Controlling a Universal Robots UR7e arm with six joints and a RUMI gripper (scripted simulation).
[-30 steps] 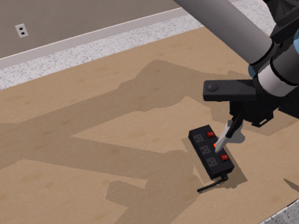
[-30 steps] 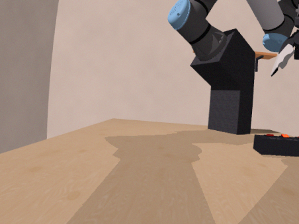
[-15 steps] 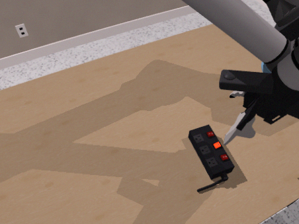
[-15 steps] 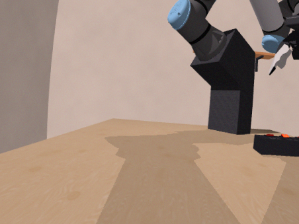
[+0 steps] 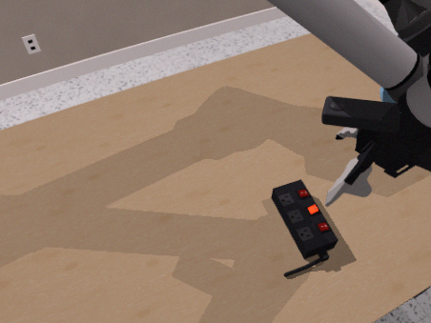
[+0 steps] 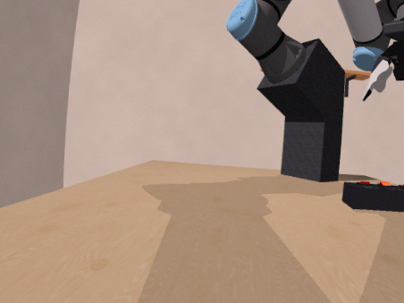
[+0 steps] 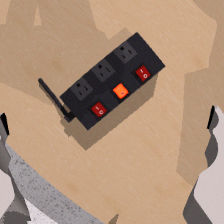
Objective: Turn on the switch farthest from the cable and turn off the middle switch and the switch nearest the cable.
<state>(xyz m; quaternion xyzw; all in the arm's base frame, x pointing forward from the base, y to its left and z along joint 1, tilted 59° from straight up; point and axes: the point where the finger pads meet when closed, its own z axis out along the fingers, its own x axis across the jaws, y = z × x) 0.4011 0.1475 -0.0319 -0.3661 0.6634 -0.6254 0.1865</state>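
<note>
The black power strip (image 5: pixel 292 216) (image 6: pixel 371 197) (image 7: pixel 107 86) lies right way up on the wooden table (image 5: pixel 119 169), its short cable (image 5: pixel 302 268) (image 7: pixel 52 97) at the near end. The switch farthest from the cable (image 5: pixel 303 193) (image 7: pixel 143 73) is dark red. The middle switch (image 5: pixel 313 209) (image 7: pixel 120 91) glows orange. The switch nearest the cable (image 5: pixel 323 227) (image 7: pixel 98 109) is dark red. My gripper (image 5: pixel 335 169) (image 7: pixel 106 110) is open and empty. It hangs well above the strip, a little to its right in the top view. One pale finger (image 6: pixel 373 84) shows in the exterior view.
The arm's big grey link (image 5: pixel 334 21) crosses the top right. The dark robot pedestal (image 6: pixel 313 127) stands on the table behind the strip. The table's edge and the speckled floor (image 7: pixel 35 190) (image 5: pixel 143 69) are close to the strip's cable end. A wall outlet (image 5: pixel 31 44) is far left.
</note>
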